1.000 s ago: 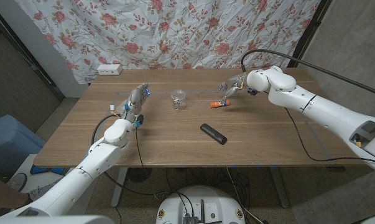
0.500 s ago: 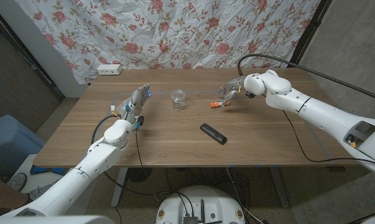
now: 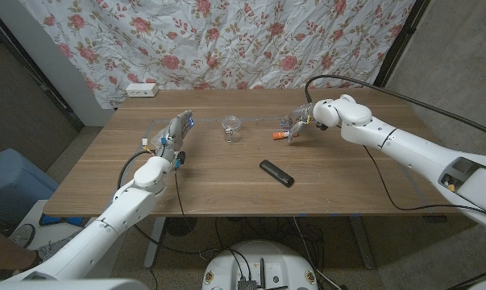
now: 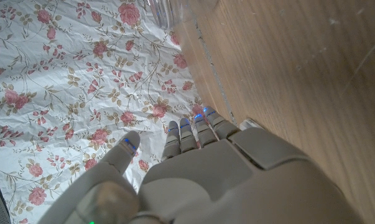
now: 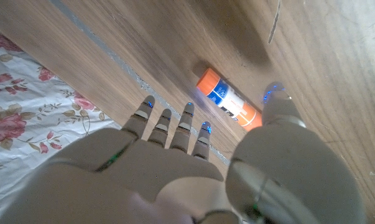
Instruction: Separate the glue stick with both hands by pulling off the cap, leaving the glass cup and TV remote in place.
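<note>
Right robot hand point(image 3: 296, 123) spread over glue stick point(image 3: 281, 135), not gripping | left robot hand point(image 3: 176, 131) spread, near table edge point(image 3: 138, 137)

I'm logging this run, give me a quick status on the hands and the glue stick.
Right hand open, over the glue stick, not gripping. Left hand open, apart at the table's left. Glue stick lying capped on the table. Nothing in the way.

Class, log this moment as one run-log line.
right hand: open over glue stick | left hand: open, idle | cap: on | cup, remote: in place
</note>
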You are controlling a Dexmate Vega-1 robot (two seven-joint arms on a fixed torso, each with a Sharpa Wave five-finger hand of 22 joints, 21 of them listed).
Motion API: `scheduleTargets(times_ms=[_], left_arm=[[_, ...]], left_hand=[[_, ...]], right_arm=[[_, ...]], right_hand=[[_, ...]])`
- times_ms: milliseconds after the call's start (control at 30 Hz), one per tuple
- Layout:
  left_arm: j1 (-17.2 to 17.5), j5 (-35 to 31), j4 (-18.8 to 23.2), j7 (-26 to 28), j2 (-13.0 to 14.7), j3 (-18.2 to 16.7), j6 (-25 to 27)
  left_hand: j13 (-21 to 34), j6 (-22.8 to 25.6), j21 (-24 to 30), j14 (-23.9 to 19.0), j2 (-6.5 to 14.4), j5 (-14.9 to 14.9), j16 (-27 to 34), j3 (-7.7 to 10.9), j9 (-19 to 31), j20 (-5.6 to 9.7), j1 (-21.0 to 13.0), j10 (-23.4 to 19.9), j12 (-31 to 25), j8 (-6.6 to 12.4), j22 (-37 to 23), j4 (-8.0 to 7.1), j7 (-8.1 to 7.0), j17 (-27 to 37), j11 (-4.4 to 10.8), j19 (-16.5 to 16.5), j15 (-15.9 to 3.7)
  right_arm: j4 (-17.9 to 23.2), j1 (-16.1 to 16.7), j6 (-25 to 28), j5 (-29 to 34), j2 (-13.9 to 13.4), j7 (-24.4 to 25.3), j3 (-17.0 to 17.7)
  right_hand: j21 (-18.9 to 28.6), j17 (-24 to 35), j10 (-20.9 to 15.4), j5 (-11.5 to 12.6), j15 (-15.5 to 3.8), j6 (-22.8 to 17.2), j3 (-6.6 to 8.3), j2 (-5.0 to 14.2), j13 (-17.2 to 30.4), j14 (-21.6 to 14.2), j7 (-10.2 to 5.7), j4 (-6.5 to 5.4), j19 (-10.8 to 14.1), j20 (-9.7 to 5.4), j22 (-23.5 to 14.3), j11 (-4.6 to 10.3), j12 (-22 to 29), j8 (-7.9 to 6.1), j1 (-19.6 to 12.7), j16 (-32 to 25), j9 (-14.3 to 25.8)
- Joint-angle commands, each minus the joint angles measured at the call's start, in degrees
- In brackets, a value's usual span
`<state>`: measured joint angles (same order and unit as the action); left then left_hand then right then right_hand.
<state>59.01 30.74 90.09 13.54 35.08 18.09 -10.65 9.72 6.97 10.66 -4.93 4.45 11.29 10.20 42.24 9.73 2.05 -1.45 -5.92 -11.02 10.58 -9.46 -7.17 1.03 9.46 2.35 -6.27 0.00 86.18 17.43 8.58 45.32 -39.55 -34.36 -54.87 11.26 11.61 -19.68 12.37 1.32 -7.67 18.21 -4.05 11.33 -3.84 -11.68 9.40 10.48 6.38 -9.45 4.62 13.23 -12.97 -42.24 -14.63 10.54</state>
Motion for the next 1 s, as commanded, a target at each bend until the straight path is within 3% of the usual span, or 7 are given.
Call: scheduleTargets(times_ms=[33,233,500,667,1000], left_arm=[[1.29,0.24,0.59,0.70,0.06,-0.59,-0.52],[1.95,0.44,0.99,0.84,0.17,-0.81,-0.55],[2.58,0.61,1.33,1.03,0.18,-0.90,-0.43],[2.76,0.71,1.51,0.97,0.25,-0.87,-0.24],[2.48,0.86,1.22,0.65,0.12,-0.66,-0.06]], left_hand=[[0.19,0.28,0.13,-0.01,3.89,-0.15,-0.19,-0.02,0.20,-0.06,0.34,-0.34,0.06,-0.15,-0.20,0.12,-0.31,0.08,0.07,0.14,-0.03],[0.19,0.35,0.13,-0.01,3.97,-0.13,-0.19,0.03,0.21,-0.04,0.33,-0.34,0.09,-0.14,-0.21,0.14,-0.31,0.10,0.01,0.16,0.18],[0.20,0.51,0.11,0.01,4.08,-0.12,-0.19,0.09,0.22,-0.07,0.34,-0.44,0.09,-0.09,-0.21,0.13,-0.41,0.12,0.08,0.22,0.21],[0.20,0.64,0.11,0.06,4.12,-0.12,-0.20,0.11,0.22,-0.09,0.34,-0.46,0.10,-0.06,-0.21,0.13,-0.52,0.12,0.12,0.23,0.28],[0.21,0.98,0.11,0.13,4.20,-0.11,-0.20,0.17,0.24,-0.07,0.36,-0.46,0.13,0.03,-0.21,0.10,-0.56,0.14,0.14,0.27,0.31]], right_arm=[[-1.81,0.22,-0.17,1.62,0.59,2.10,-1.02],[-2.10,0.90,0.10,2.60,0.41,4.45,-1.14],[-1.70,2.11,0.14,3.51,-0.04,7.15,-0.94],[-1.56,3.04,0.53,4.27,-0.07,9.47,-0.78],[-2.21,4.30,0.89,4.34,0.40,13.92,-0.10]], right_hand=[[-0.03,0.21,-1.15,0.07,-0.19,-1.07,0.53,0.37,0.26,-1.04,-0.28,0.19,0.69,-0.34,-0.12,0.18,0.05,-0.66,-0.60,-0.54,0.18],[0.13,0.35,-2.95,0.16,-1.20,-2.73,0.61,0.44,0.29,-2.50,-0.65,-0.01,1.87,-0.78,-0.12,0.40,0.28,-1.01,-1.00,-1.09,0.18],[0.34,0.48,-7.09,0.95,-3.02,-6.38,0.61,0.09,0.30,-6.14,-0.72,0.03,4.57,-2.77,-0.09,1.85,0.77,-1.89,-2.34,-2.38,0.36],[0.16,0.40,-8.62,1.44,-3.89,-7.95,0.64,-0.36,0.26,-7.30,-0.73,0.21,5.02,-3.08,-0.08,2.43,0.90,-2.27,-3.11,-2.65,0.40],[-0.12,0.53,-14.75,2.95,-5.56,-13.55,1.14,-0.38,0.13,-10.76,-0.82,-0.08,6.38,-3.44,-0.06,5.24,1.78,-3.81,-4.74,-3.63,0.60]])
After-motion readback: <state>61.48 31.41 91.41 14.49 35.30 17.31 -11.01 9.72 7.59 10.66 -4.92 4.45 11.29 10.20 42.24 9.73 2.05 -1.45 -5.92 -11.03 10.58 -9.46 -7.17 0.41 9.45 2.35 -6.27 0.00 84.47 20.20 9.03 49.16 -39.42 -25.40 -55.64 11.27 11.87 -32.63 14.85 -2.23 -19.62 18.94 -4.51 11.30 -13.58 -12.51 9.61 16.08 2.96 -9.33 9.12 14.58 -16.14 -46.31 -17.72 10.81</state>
